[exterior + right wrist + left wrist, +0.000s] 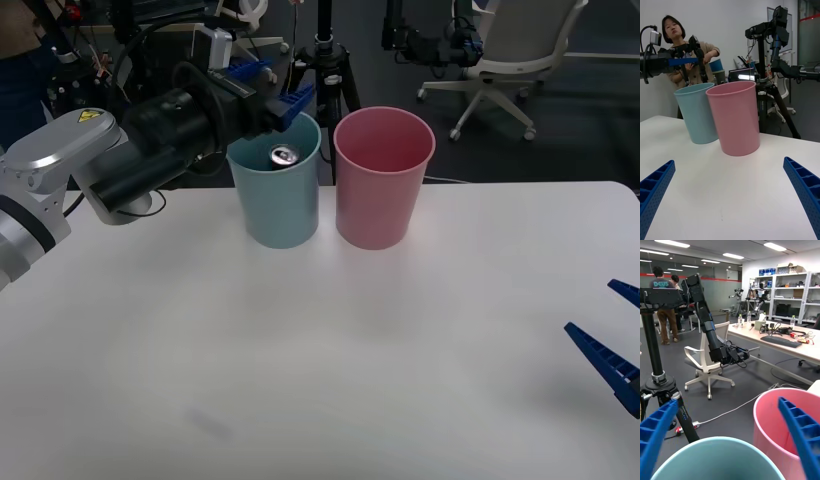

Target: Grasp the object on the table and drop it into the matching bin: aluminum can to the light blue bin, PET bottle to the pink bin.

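Overhead, left claw (pixel 272 88) spread, empty

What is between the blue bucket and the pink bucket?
Nothing. In the front view the light blue bin and the pink bin stand side by side on the table with only a thin gap.

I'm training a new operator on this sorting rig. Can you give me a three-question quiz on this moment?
1. True or false: the aluminum can lies inside the pink bin.
2. Which gripper is above the light blue bin? A) left gripper B) right gripper
3. Fill in: both grippers' fingers are ____.

Key
1. False; it is in the light blue bin.
2. A; the right gripper waits high over the table at its right edge.
3. Open.
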`<move>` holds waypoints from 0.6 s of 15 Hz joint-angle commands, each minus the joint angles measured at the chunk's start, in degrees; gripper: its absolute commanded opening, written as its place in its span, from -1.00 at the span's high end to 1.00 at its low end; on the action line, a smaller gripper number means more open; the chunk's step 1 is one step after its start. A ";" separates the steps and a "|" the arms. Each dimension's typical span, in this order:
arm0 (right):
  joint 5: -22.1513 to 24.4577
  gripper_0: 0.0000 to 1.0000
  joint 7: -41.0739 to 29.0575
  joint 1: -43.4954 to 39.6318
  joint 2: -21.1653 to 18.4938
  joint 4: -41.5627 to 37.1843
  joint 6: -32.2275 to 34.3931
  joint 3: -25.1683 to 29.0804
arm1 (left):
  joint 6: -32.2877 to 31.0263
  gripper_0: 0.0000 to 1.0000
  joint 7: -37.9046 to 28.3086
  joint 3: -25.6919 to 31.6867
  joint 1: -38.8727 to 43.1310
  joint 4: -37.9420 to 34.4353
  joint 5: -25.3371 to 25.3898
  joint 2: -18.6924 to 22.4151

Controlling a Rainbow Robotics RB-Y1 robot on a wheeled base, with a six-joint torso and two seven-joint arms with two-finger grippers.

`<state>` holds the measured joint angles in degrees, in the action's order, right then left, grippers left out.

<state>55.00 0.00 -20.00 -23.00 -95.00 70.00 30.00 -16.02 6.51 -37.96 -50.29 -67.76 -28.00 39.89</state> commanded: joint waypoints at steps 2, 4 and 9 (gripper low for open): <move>0.00 -1.00 0.00 0.00 0.00 0.00 0.00 0.00 | -0.07 -1.00 0.00 0.08 0.01 0.00 0.76 -0.08; 0.00 -1.00 0.00 0.00 0.00 0.00 0.00 0.00 | -0.16 -1.00 0.00 0.00 0.01 0.00 0.84 -0.08; 0.00 -1.00 0.00 0.00 0.00 0.00 0.00 0.00 | -1.39 -1.00 0.61 -0.36 0.54 -1.23 2.60 1.41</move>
<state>55.00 0.00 -20.00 -23.00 -95.00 70.00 30.00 -17.33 6.93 -38.10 -50.04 -68.27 -26.04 40.59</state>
